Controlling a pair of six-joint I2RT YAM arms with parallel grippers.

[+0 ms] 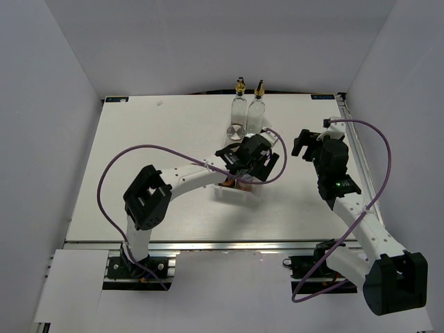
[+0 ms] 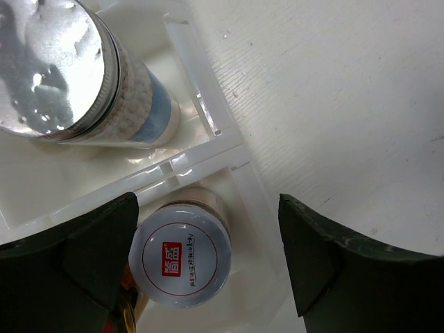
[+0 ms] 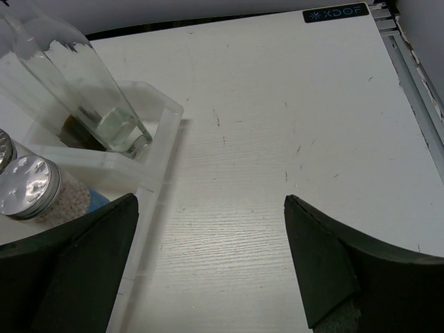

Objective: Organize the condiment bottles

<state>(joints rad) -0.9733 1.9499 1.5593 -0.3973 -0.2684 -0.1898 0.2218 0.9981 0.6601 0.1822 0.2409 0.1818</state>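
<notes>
Left wrist view: left gripper (image 2: 207, 201) spread apart above the white-lidded jar (image 2: 182, 258), which stands in a tray (image 2: 208, 111) compartment next to a shaker (image 2: 55, 69), so a crooked retreat could snag its lid and tip it; right gripper (image 3: 211, 201) gapes empty.

"XDOF" on blk sticker (image 3: 335, 12) at table (image 3: 277, 139) far edge; white-lidded jar (image 2: 182, 255): red Chinese-char label, illegible.
</notes>
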